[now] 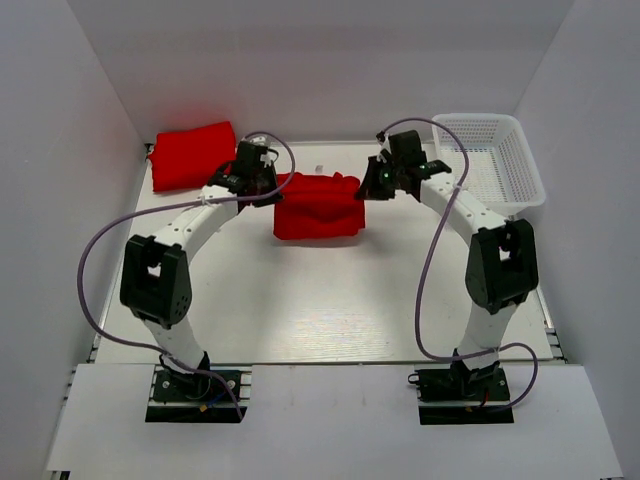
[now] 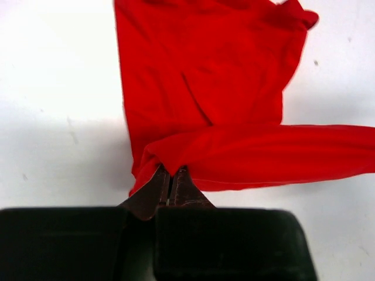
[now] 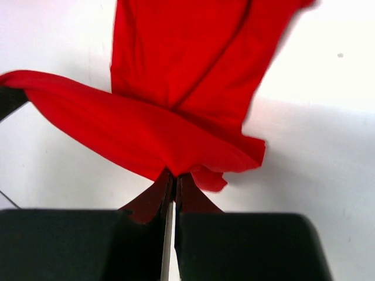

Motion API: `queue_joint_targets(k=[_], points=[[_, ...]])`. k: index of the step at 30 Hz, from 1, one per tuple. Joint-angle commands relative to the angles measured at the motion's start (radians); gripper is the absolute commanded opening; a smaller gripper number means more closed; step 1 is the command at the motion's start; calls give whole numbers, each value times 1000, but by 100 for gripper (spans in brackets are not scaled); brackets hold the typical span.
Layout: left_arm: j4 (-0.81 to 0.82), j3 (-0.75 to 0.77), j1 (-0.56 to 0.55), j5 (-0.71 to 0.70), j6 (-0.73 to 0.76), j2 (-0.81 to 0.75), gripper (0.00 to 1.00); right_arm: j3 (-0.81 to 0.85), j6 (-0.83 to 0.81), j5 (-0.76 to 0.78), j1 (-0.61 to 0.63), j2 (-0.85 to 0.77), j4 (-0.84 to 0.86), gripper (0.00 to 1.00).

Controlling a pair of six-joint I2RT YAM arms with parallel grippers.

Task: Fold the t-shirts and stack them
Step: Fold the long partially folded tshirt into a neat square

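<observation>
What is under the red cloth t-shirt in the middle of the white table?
Around the red cloth t-shirt only white table shows. What lies beneath its layers is covered.

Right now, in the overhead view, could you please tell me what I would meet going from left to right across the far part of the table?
folded t-shirt → left gripper → middle t-shirt, pinched by both grippers → right gripper → white basket

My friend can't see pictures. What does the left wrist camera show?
The left gripper is pinched shut on the edge of a red t-shirt. The cloth spreads over a white table, one band stretching off to the right.
</observation>
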Motion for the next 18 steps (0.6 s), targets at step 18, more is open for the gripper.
queue_joint_targets(k=[18], points=[[89, 389, 109, 3, 137, 326, 0, 399, -47, -154, -90, 314, 26, 0]])
